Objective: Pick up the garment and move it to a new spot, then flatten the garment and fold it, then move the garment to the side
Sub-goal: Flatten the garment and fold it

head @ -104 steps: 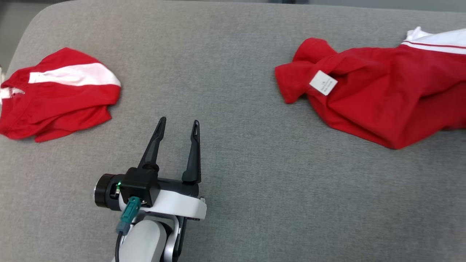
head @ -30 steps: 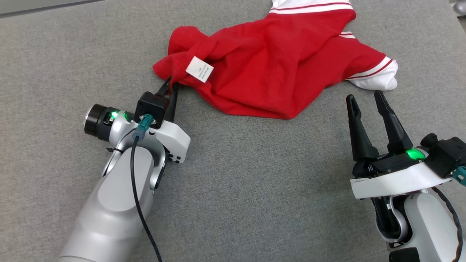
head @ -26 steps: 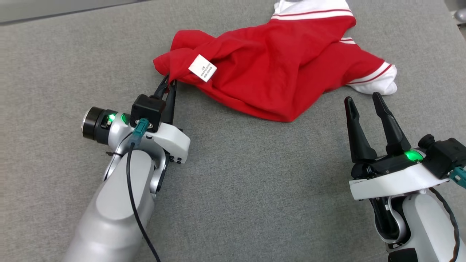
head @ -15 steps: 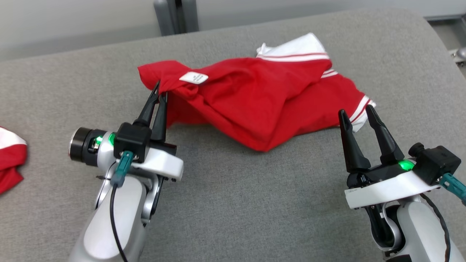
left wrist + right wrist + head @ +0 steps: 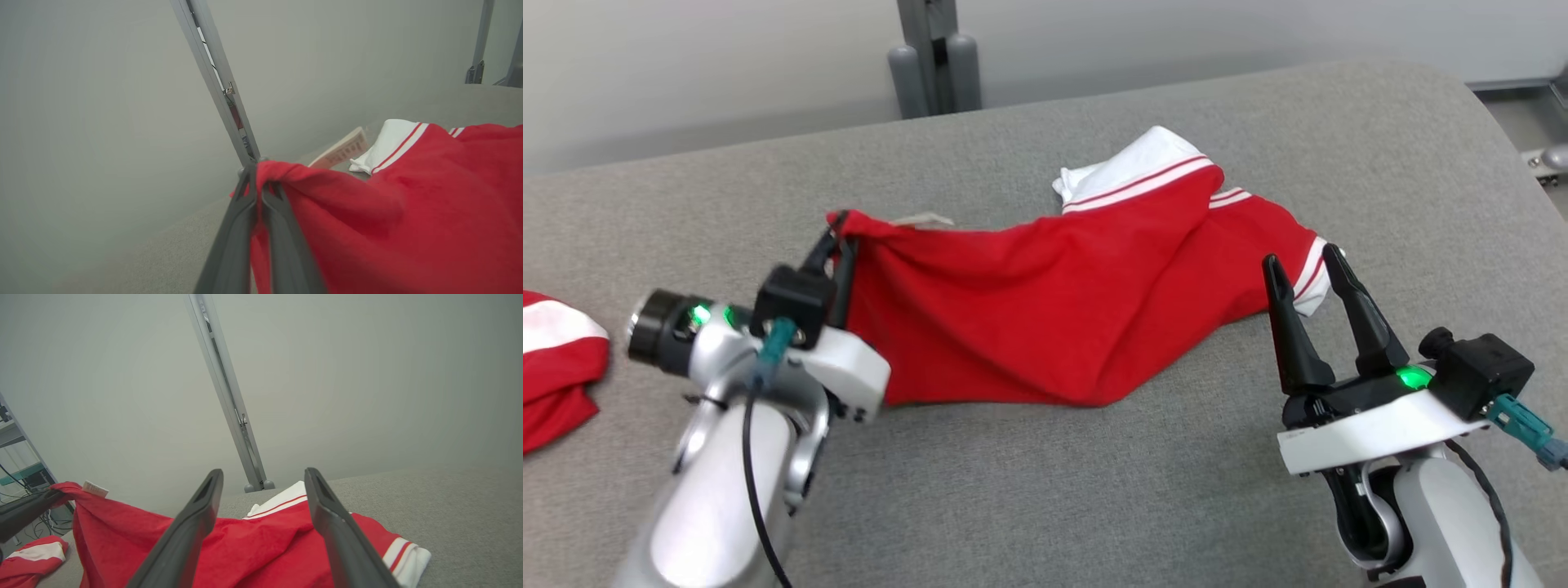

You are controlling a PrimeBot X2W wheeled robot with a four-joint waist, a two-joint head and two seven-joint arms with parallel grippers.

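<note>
Left gripper (image 5: 840, 229), left of centre in the head view: closed on a bunched corner of the garment (image 5: 1029, 327). The left wrist view confirms it, with red cloth pinched between the two fingers right at their tips. A thin bite, by the look of it.

Garment: red with white striped cuffs, stretched across the middle of the frame. The gripped corner is raised off the counter (image 5: 1094, 490). From there the cloth sags down to the right, and its far end with the cuff (image 5: 1143, 163) lies on the counter at upper centre. A label (image 5: 923, 219) sticks out just beside the pinch.

Right gripper (image 5: 1300, 257), lower right: fingers spread wide and holding nothing. It sits just beside the lower cuff (image 5: 1313, 278); you cannot tell from here whether it touches.

Other garment (image 5: 556, 367): at the left edge, bundled, well apart from the work.

Progress, as you can judge it:
- Pick-up: under way. Grip made, one corner up, bulk not lifted clear.
- Move to a new spot: not finished; no set-down yet.
- Flatten: not done. The cloth is creased and doubled over itself.
- Fold: not started.
- Move to the side: not started.

Early in the job, then. Watch that pinch when the full weight comes onto it.
</note>
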